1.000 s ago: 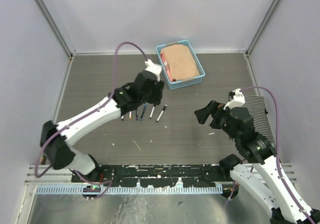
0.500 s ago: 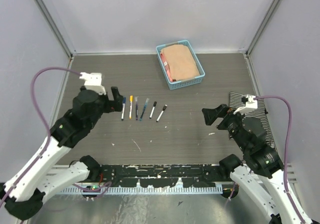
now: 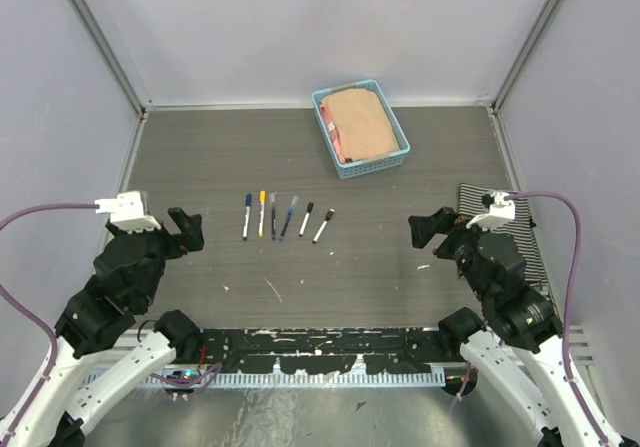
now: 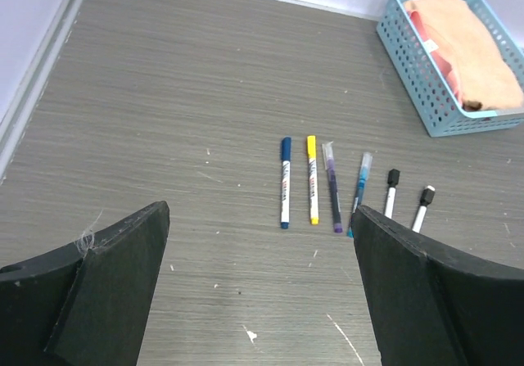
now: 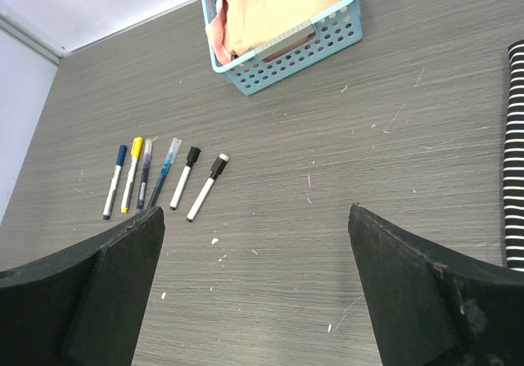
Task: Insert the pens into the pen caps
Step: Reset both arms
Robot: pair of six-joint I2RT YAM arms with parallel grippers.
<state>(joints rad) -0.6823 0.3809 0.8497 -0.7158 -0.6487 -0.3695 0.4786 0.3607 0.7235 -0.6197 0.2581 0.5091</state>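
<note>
Several pens lie side by side in a row mid-table, each with its cap on. From the left they are a blue-capped pen (image 3: 247, 216) (image 4: 285, 183), a yellow one (image 4: 312, 178) (image 5: 131, 174), a purple one (image 4: 332, 187), a teal one (image 4: 360, 183) and two white pens with black caps (image 3: 306, 218) (image 5: 207, 187). My left gripper (image 3: 180, 232) (image 4: 260, 212) is open and empty, near and to the left of the row. On the right side of the table my right gripper (image 3: 432, 229) (image 5: 255, 212) is also open and empty, apart from the pens.
A blue basket (image 3: 397, 157) (image 5: 327, 38) holding a peach cloth stands behind the row, at the far centre-right. A black-and-white striped mat (image 3: 515, 217) (image 5: 514, 153) lies at the right edge. Walls close in the table at the back and on both sides.
My left arm has pulled back from over the pen row to the near left, and its gripper has opened. The right arm has drawn back a little. The pens have not moved.
</note>
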